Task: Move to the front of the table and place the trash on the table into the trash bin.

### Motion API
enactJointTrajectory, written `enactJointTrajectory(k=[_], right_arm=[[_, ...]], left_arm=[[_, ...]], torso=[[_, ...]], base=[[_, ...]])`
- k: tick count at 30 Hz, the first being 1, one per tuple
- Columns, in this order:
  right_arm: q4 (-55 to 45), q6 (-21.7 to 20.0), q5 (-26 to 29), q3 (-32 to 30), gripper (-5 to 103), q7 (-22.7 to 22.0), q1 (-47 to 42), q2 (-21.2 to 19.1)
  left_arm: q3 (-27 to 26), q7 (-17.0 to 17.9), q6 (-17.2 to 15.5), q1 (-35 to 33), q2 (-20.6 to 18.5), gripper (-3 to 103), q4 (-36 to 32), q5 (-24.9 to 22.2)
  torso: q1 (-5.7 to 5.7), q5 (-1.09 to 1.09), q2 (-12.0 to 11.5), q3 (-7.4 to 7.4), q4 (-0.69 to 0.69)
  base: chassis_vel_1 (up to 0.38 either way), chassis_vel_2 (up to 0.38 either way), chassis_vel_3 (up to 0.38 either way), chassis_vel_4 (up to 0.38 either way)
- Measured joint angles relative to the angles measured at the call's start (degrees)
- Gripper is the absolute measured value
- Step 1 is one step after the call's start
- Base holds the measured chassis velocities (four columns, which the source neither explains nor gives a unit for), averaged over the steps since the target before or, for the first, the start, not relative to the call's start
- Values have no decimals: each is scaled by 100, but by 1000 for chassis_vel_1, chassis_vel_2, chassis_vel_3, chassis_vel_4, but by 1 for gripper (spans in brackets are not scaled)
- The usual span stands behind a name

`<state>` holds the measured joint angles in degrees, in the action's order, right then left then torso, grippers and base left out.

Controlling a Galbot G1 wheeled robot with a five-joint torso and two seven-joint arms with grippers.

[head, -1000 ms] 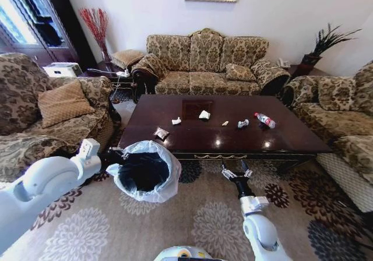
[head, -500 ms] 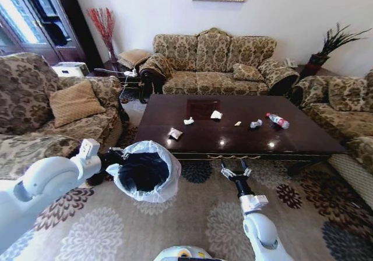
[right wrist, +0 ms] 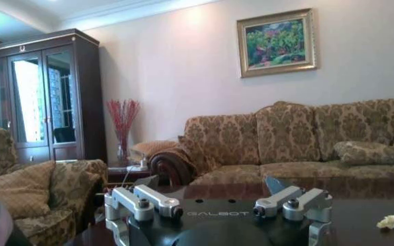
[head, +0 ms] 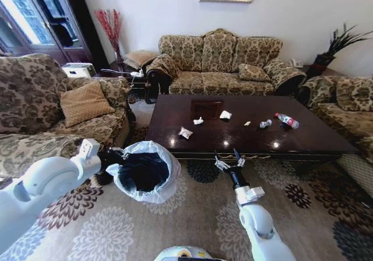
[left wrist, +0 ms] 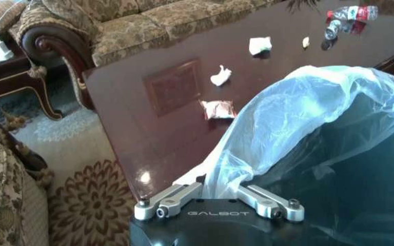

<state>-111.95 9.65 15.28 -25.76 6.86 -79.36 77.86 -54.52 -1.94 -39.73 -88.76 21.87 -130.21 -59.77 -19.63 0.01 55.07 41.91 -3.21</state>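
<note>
Table (head: 315, 140) stands in front of the robot, sofa (head: 224, 63) behind it. Bin (head: 143, 171), bag-lined, is off the floor at the table's front-left corner, just short of its edge. Left gripper (head: 112, 159) is pinched on the bin's rim, bag bunched between its fingers (left wrist: 176, 197). Right gripper (head: 229, 164) hangs in front of the table's front edge, fingers spread, holding nothing. Trash on the tabletop: bottle (head: 287, 120) at right, wad (head: 266, 123) beside it, wad (head: 225, 115), wad (head: 198, 121), wrapper (head: 185, 133) nearest the bin, scrap (head: 247, 123).
</note>
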Motion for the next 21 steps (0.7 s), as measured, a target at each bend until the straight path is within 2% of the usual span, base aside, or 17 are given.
enactJointTrajectory(k=[6, 12, 15, 17, 21], right_arm=[[-16, -3, 4, 40, 100, 67, -10, -29], [-17, -27, 5, 83, 100, 80, 18, -39], [-17, -59, -51, 119, 100, 4, 28, -38], [-32, -221, -199, 222, 100, -289, 62, -40], [-45, -284, -181, 287, 100, -342, 76, -54]], left_arm=[[0, 1, 0, 0, 0, 0, 1, 0], [0, 2, 0, 0, 0, 0, 2, 1], [0, 2, 0, 0, 0, 0, 2, 1], [-1, 3, 0, 0, 0, 0, 2, 1], [-2, 8, 0, 0, 0, 0, 4, 2]], torso=[[2, -5, 1, -1, 7], [1, -2, 0, -1, 4], [0, -2, 0, -1, 2], [-1, -1, 0, -1, 2], [-7, -3, -2, 3, 4]], base=[[-61, 80, 70, -71], [-150, 189, 147, -176], [-258, 254, 241, -274], [-278, 300, 279, -290], [-232, 225, 238, -236]])
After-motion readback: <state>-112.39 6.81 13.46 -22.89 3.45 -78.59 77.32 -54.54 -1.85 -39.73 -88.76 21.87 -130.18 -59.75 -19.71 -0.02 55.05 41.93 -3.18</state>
